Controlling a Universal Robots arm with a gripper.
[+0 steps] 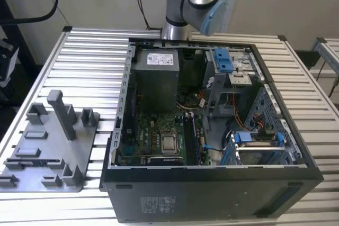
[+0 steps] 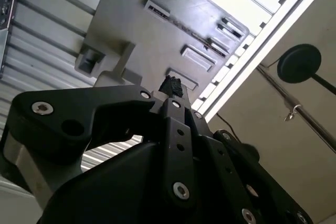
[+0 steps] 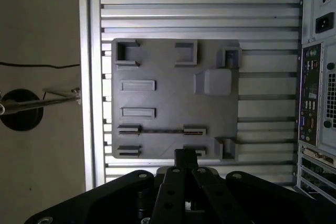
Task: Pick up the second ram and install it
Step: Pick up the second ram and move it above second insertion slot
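- Clearly, the claw [image 3: 185,157] is held clenched, with nothing gripped between its fingers.
- The ram [image 3: 163,130] is seated on edge in the tray [image 3: 168,87], between two dark holders.
- It is found well below the claw's tip, apart from it.

From here, I read the tray [image 1: 53,154] as smooth matt grey plastic. The table [image 1: 90,62] is bare ribbed metal with a dull sheen. The computer case [image 1: 212,197] looks matt black outside, and the gripper [image 2: 171,88] body is satin black.
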